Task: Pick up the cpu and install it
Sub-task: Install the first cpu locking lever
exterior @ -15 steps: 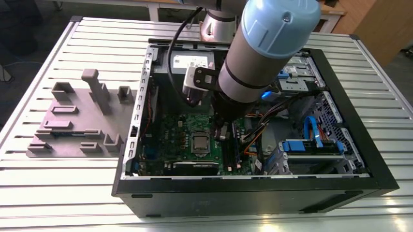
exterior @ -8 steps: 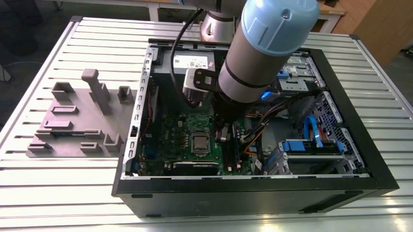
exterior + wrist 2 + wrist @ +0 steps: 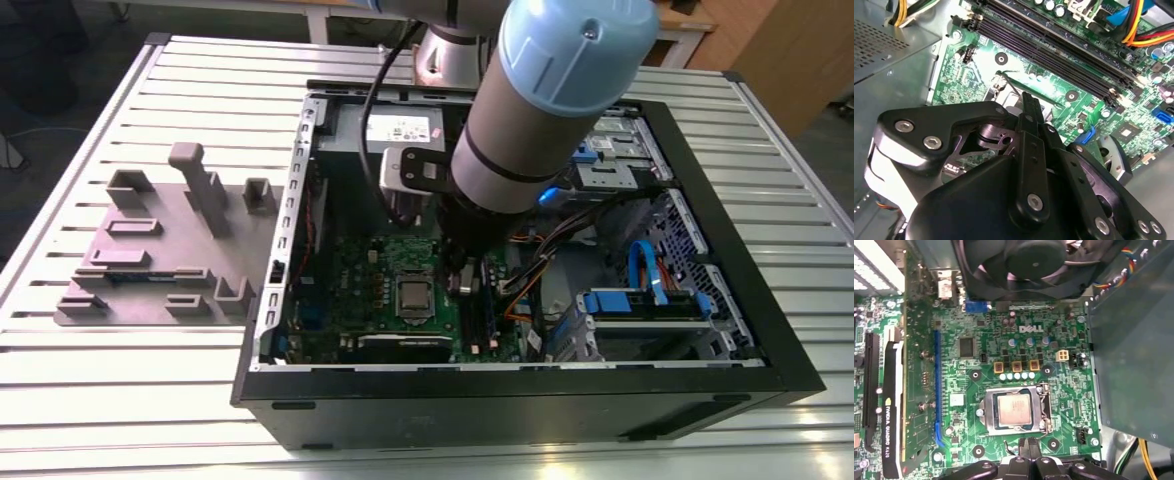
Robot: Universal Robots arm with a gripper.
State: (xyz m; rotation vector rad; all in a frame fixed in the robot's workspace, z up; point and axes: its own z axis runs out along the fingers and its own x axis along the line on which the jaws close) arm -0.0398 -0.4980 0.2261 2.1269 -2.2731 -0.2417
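Arm pose: the arm comes down from the far side of the tabletop into the open computer case, its thick grey forearm with a light blue cap tilted toward the camera in the exterior view and its wrist low over the motherboard.
Gripper: the gripper hangs just above the board at the edge of the socket, beside the long memory slots seen in the second wrist view.
Fingers: two narrow black tips lie pressed together with nothing between them in the first wrist view; the second wrist view shows the black linkage folded in to match.
Cpu: the cpu lies flat in the socket on the motherboard, its silver-grey top facing up, framed by the metal retention bracket; in the exterior view it is the small pale square near the middle of the board.
Writing: white lettering is printed on the board above the socket, and a card standing in a slot carries white lettering along its edge; the power supply bears a white label too small to make out.
Nearby: a grey fixture tray with upright posts sits on the tabletop at the exterior view's left of the case.
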